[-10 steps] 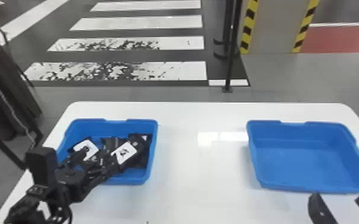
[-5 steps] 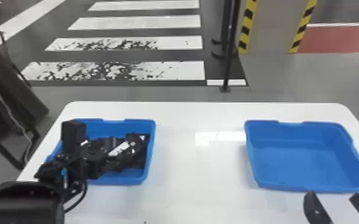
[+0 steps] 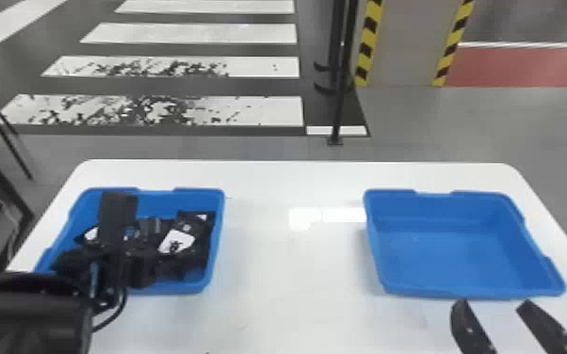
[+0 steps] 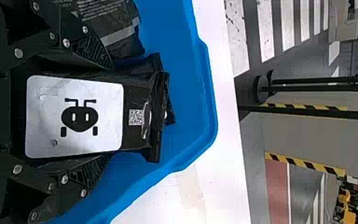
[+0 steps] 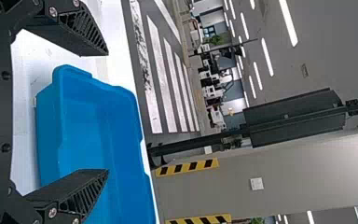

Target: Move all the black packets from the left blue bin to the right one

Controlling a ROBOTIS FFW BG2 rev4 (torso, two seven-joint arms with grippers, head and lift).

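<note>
The left gripper [image 3: 143,268] is apparently closing on a black packet [image 4: 74,116] by its sides, with other packets [image 4: 119,35] lying beside its jaws in the left blue bin [image 3: 218,245], while the right gripper [image 3: 493,305] is keeping its jaws wide, the right bin [image 3: 438,256] sitting just beyond their tips.

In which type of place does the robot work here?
Probably an indoor test or demonstration hall: crosswalk stripes on the floor, a pillar with yellow-black edging, and strip lights on the ceiling.
</note>
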